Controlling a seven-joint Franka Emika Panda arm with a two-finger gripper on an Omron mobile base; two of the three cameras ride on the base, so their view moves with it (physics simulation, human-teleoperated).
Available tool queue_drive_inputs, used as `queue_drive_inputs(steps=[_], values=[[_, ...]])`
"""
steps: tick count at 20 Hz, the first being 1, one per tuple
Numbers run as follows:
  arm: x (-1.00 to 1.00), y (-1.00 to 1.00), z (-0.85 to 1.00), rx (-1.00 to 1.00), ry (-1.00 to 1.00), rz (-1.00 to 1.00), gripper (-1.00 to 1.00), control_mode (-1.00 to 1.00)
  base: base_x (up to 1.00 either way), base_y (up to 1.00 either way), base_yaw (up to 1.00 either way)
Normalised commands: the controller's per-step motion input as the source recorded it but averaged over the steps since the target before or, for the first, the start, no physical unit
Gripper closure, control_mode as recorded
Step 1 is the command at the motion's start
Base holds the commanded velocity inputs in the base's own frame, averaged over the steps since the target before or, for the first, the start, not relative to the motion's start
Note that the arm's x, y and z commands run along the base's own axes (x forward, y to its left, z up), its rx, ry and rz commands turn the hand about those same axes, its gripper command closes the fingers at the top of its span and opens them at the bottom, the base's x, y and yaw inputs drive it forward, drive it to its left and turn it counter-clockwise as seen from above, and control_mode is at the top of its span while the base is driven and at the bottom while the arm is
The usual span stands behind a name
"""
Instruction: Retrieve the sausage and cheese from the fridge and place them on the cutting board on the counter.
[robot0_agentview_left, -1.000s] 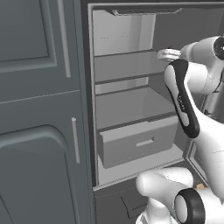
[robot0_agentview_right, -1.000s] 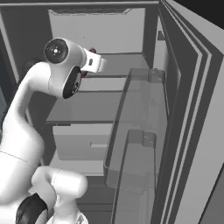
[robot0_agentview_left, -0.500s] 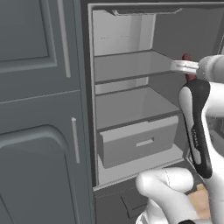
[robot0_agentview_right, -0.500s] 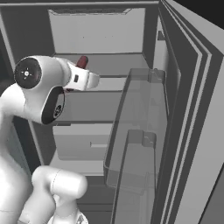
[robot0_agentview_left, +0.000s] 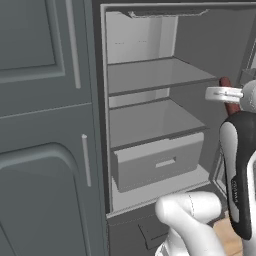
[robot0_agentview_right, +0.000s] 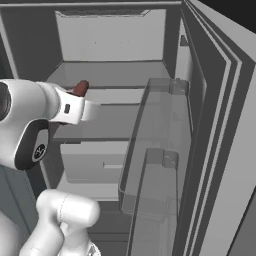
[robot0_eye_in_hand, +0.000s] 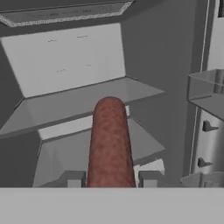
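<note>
sausage (robot0_eye_in_hand: 110, 144) | clamped lengthwise in tool (robot0_eye_in_hand: 110, 178) | fingers (robot0_eye_in_hand: 74, 178) touching both sides | before open fridge (robot0_agentview_left: 150, 80)

— What are you seeing of the arm (robot0_agentview_left: 239, 185) itself?

— You're looking at glossy white, rounded shells. In the left base view one long link carries a black oblong panel down its side with small pale lettering, too small to read. In the right base view a similar dark oval inset bears a small mark.

— And at the hand?

— You get a white wrist block (robot0_agentview_right: 75, 108) with a small dark slot, and two short grey fingers (robot0_eye_in_hand: 149, 179), square-tipped.
</note>
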Motion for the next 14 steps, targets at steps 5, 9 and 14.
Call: queue_drive_inputs(steps=[5, 9, 14], values=[[-0.20, 0.22, -0.33, -0.05, 0.02, 0.00, 1.00, -1.00, 0.00, 0.00, 0.00], [-0.02, 0.14, -0.34, 0.00, 0.00, 0.00, 1.00, -1.00, 0.00, 0.00, 0.00], [0.00, 0.07, -0.14, 0.00, 0.01, 0.00, 1.00, -1.00, 0.00, 0.00, 0.00]])
